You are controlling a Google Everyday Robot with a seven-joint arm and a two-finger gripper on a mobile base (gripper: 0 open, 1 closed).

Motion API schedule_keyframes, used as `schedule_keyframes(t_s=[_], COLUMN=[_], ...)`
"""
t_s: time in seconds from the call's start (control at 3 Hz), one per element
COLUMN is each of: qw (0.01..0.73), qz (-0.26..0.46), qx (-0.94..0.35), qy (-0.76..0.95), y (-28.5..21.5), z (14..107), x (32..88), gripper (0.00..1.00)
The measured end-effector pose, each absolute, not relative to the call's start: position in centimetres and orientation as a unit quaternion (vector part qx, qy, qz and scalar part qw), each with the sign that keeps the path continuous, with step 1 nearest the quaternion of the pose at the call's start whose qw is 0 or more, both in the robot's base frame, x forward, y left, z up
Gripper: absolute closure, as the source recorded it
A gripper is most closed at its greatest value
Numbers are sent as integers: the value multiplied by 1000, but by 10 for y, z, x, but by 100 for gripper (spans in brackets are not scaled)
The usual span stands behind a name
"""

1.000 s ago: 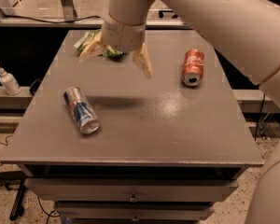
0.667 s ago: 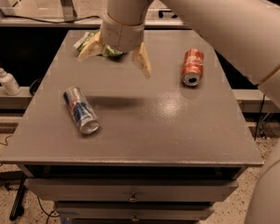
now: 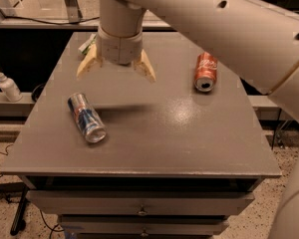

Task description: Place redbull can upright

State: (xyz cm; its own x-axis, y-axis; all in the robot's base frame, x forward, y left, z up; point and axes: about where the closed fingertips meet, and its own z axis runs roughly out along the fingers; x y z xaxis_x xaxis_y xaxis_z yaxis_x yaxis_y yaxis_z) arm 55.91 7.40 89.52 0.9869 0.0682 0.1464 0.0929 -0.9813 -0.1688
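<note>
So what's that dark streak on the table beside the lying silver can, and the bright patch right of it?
Camera view: the streak is a shadow on the table, likely cast by the open gripper hanging above the back half; the bright patch looks like lamp glare off the tabletop, and the redbull can glints at its end.

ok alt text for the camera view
A redbull can lies on its side at the left of a grey table. The robot's open tool hangs above the table's far side, empty, and a red soda can lies on its side at right.
</note>
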Motion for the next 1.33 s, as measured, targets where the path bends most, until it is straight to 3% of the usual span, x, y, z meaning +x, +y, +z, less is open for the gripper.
schedule_keyframes(t_s=[1.33], qw=[90], qz=[-36], qx=[-977], qy=[-188], y=[119], z=[846], x=[521], gripper=[0])
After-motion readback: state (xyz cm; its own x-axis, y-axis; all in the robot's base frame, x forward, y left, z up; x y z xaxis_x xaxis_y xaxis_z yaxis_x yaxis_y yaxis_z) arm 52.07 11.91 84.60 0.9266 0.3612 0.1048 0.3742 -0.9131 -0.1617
